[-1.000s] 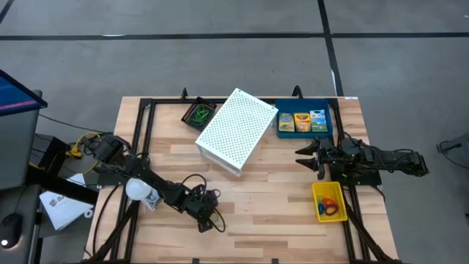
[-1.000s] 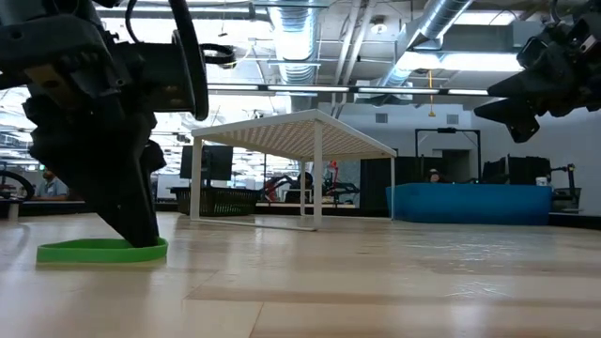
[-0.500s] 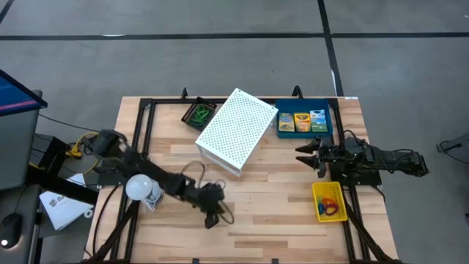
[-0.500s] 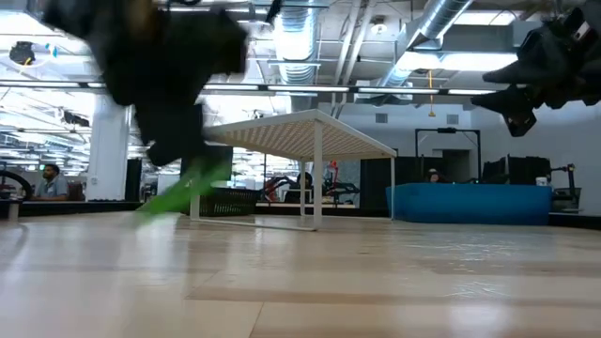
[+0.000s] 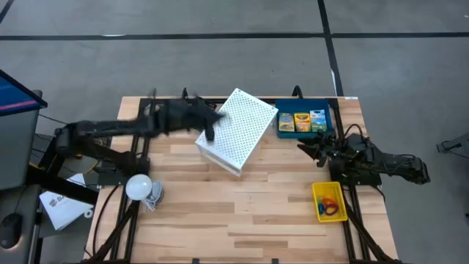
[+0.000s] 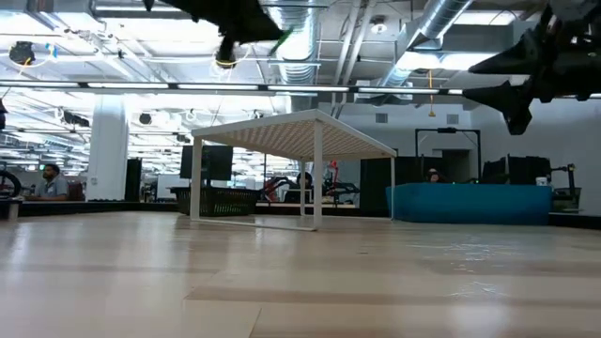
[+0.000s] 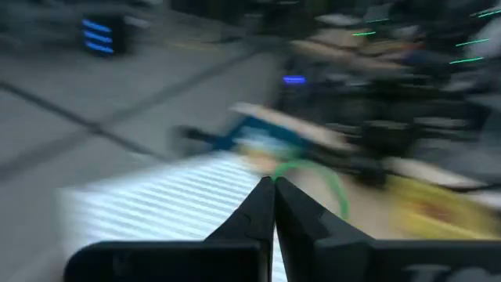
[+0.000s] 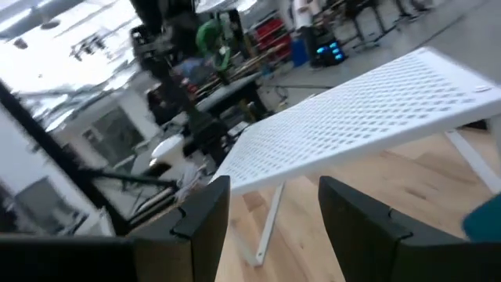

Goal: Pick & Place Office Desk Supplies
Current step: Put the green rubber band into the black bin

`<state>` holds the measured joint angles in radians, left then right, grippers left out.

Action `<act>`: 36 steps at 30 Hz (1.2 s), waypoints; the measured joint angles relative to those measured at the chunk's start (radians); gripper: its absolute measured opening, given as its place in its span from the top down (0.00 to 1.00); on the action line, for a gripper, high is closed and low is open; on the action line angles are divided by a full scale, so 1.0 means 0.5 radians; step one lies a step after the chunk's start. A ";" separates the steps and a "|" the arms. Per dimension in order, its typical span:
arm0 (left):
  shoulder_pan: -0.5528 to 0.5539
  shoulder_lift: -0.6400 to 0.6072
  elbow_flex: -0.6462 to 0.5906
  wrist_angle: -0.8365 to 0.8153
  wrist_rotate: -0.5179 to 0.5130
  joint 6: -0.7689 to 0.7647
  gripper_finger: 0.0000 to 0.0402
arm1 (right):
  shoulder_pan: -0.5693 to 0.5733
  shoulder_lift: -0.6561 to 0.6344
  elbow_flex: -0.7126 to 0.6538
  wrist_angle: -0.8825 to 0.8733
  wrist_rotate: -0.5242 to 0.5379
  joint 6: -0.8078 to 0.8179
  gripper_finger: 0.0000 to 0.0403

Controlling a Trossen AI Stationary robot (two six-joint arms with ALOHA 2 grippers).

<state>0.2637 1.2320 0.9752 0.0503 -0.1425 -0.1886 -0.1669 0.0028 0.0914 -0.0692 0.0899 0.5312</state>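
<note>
My left gripper (image 5: 210, 130) hangs high above the table's far left part, at the left edge of the white perforated riser (image 5: 236, 130), shut on a green rubber band (image 7: 313, 178). The arm hides most of the black mesh tray in the high view; that tray (image 6: 225, 200) shows in the low view. My right gripper (image 5: 304, 148) hovers open just near of the blue tray (image 5: 326, 110), which holds three crayon packs (image 5: 301, 122). The yellow tray (image 5: 319, 192) holds red-handled scissors and small blue-green items. My left gripper pinches the green rubber band between its two shut fingertips (image 7: 266, 196). The loop's free part (image 7: 338, 196) curves out beyond them. The band is lifted clear of the table; a green bit (image 6: 282, 36) shows at the gripper high up in the low view.
The white riser (image 6: 300, 127) stands on thin legs in the far middle of the table. A white round bulb-like object (image 5: 139, 187) lies near the left edge. Bare wood (image 5: 249, 213) fills the near middle. A dark metal frame (image 5: 143, 128) runs along the table's sides.
My left gripper has risen from the near middle of the table with the green band and swung fast toward the far edge, to the riser's left side. The band, flat on the wood a second ago, is lifted clear. My right gripper has tipped slightly.
</note>
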 joint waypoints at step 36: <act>1.070 0.701 -0.255 -0.241 0.373 -0.006 1.00 | -0.285 0.000 0.000 0.056 0.045 0.501 0.52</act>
<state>0.7987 1.5824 0.8478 -0.0703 0.0442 -0.1915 -0.3096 0.0029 0.0914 -0.0409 0.1122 0.7815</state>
